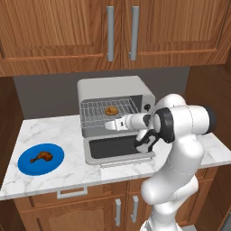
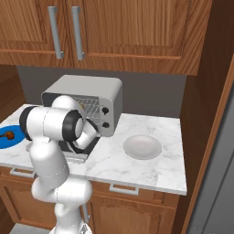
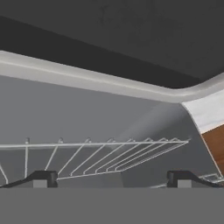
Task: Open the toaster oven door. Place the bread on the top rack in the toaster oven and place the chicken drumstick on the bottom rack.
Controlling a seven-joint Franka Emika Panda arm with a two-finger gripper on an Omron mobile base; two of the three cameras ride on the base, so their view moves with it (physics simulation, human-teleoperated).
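Observation:
The toaster oven (image 1: 115,90) stands on the counter with its door (image 1: 118,148) folded down flat in front. The round golden bread (image 1: 111,110) lies on the top rack (image 1: 94,107). Just below runs the bottom rack (image 1: 94,122). The chicken drumstick (image 1: 40,157) rests on a blue plate (image 1: 54,164) at the left, with the chicken drumstick (image 2: 7,134) again at that view's left edge. My gripper (image 1: 108,125) hovers over the door at the oven mouth, pointing left. My gripper (image 3: 112,179) stands open and empty, with a wire rack (image 3: 109,153) ahead of its fingertips (image 3: 41,178).
A pale round dish (image 2: 142,146) sits on the marble counter (image 2: 155,176) right of the oven. Wooden cabinets (image 1: 122,31) hang above, and a wooden side wall (image 2: 205,105) closes the right end. My own arm hides much of the oven front in the right base view.

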